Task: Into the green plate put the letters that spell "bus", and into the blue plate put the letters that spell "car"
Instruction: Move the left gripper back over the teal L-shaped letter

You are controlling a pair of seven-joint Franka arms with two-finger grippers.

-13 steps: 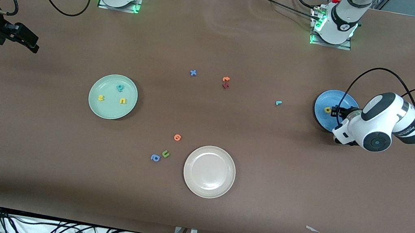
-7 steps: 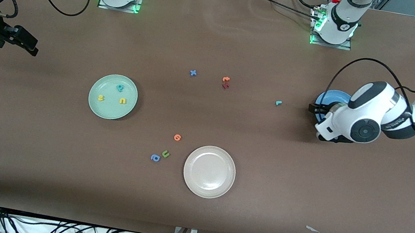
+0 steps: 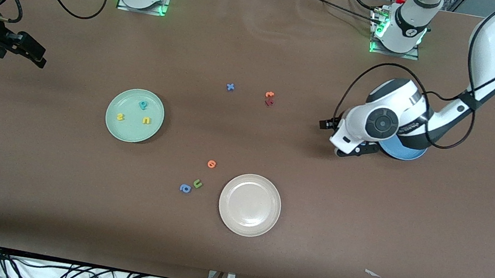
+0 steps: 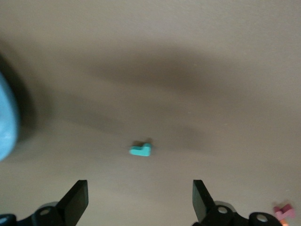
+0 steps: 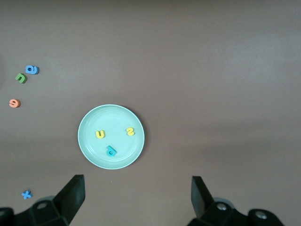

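My left arm hides most of the blue plate. The green plate holds b, u and s. My left gripper hangs spread and empty over the teal r; my right gripper waits, spread too, above the table near the green plate.

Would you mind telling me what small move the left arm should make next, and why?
Probably lower the left gripper straight onto the teal "r" and close on it. Its fingers are open, and the letter lies loose on the table between them, just ahead of the tips. The green plate already holds its three letters, while the right gripper waits open above it.
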